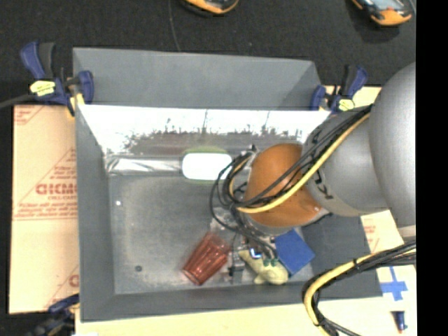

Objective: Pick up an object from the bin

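Note:
My gripper (246, 249) is low in the bin's front right part, under the arm's orange cover. A red see-through ribbed cup (206, 260) lies on its side just left of it, close to or touching it. To the gripper's right sits a blue block (295, 252), tilted and partly under the arm. A pale yellow lumpy thing (271, 274) rests just below the gripper near the front wall, with a small greenish bit beside it. Nothing can be made out held in the gripper.
A white oval thing (206, 166) lies against the bin's back wall, left of the arm. The arm and its cables cover the bin's right side. The left half of the bin floor is bare grey metal.

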### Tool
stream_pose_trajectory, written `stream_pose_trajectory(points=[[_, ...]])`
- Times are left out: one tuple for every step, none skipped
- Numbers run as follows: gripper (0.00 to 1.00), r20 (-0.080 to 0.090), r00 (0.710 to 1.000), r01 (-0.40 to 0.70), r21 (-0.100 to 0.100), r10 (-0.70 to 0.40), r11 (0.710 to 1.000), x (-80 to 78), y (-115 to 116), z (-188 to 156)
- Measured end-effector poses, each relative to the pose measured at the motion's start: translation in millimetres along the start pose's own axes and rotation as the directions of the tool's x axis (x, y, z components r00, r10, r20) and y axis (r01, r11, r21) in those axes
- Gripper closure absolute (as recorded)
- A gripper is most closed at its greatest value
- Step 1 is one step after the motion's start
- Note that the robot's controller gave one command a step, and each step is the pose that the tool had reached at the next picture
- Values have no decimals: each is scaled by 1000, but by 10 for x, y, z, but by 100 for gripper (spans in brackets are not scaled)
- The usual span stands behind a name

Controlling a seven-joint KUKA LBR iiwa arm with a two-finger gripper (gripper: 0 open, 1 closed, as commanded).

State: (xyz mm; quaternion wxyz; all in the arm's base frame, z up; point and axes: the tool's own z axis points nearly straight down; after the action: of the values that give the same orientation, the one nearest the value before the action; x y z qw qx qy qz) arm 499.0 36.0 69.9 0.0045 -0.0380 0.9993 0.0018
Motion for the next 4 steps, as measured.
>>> stream_pose_trajectory(points=[[100,9,987,159,-2,-159,987,200,303,-6],[100,9,988,157,-2,-157,988,201,302,-5],[100,9,986,165,-2,-165,986,142,249,-649],[100,0,982,189,-2,-189,982,205,276,-650]])
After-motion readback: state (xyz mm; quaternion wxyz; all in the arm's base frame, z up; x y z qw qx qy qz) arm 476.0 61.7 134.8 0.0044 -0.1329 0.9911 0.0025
